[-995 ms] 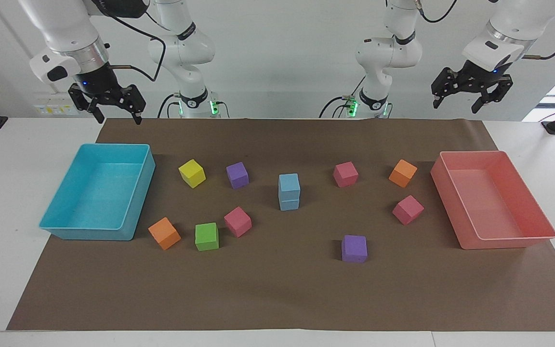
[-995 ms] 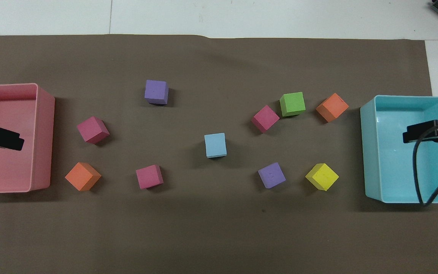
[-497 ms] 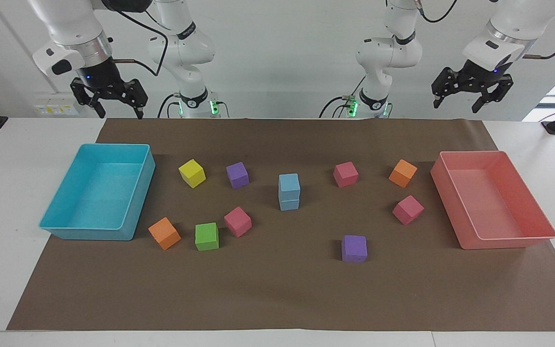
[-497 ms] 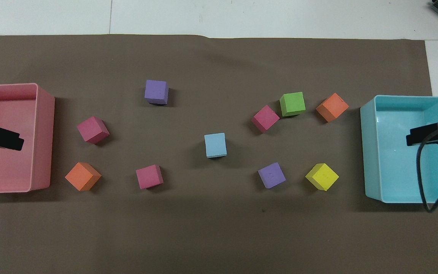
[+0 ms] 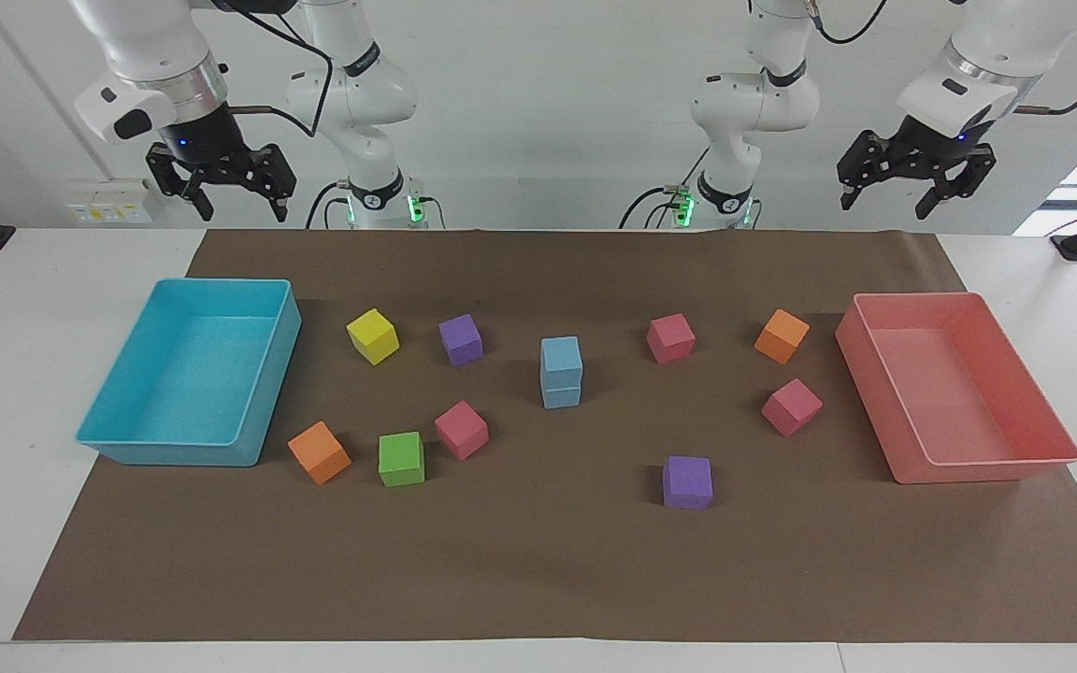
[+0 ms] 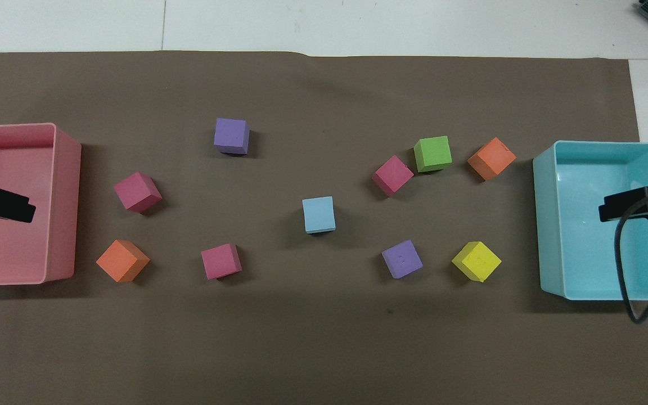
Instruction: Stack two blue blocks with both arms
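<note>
The two blue blocks stand stacked, one squarely on the other, at the middle of the brown mat: the upper block (image 5: pixel 561 355) rests on the lower block (image 5: pixel 561 393). In the overhead view only the upper block (image 6: pixel 319 214) shows. Nothing touches the stack. My right gripper (image 5: pixel 239 204) hangs open and empty, high over the end of the table with the cyan tray. My left gripper (image 5: pixel 903 194) hangs open and empty, high over the end with the pink tray.
A cyan tray (image 5: pixel 174 455) and a pink tray (image 5: pixel 987 470) stand at the two ends of the mat, both with nothing in them. Loose cubes surround the stack: yellow (image 5: pixel 372 336), purple (image 5: pixel 461 339), green (image 5: pixel 401 458), two orange, three pink, another purple (image 5: pixel 687 482).
My right gripper has shifted slightly above the cyan tray's end of the table. The left arm and the stacked blue blocks have not moved.
</note>
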Action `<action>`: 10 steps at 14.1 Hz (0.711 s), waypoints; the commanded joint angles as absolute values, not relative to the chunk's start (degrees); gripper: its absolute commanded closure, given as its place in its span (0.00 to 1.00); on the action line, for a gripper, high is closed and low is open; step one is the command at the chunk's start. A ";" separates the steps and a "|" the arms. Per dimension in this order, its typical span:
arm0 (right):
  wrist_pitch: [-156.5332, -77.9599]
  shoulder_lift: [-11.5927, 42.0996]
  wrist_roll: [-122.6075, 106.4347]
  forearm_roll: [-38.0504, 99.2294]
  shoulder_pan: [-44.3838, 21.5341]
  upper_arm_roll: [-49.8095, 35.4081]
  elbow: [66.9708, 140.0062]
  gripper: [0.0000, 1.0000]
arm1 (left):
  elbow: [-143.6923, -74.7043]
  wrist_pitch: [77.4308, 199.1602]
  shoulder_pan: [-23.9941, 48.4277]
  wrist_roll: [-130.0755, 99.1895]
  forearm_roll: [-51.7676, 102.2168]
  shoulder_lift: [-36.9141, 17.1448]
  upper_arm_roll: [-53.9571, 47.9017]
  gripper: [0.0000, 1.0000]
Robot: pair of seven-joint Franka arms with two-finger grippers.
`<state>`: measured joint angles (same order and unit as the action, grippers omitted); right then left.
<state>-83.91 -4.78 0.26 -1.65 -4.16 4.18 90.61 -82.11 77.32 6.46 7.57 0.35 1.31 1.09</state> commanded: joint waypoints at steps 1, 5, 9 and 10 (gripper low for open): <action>-83.14 -5.36 -0.70 -2.20 -4.66 4.48 90.53 0.00 | -83.32 77.43 5.63 7.82 0.44 2.55 0.62 0.00; -83.49 -5.45 -0.62 -2.02 -4.66 4.31 90.79 0.00 | -83.32 77.43 5.63 7.82 0.44 2.55 0.62 0.00; -83.76 -5.45 -0.62 -1.93 -4.39 4.31 90.79 0.00 | -83.32 77.43 5.63 7.82 0.44 2.55 0.62 0.00; -83.76 -5.45 -0.62 -1.93 -4.39 4.31 90.79 0.00 | -83.32 77.43 5.63 7.82 0.44 2.55 0.62 0.00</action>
<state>-83.91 -4.78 0.26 -1.65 -4.40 4.19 90.58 -82.11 77.32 6.46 7.57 0.35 1.31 1.09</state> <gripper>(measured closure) 0.000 0.000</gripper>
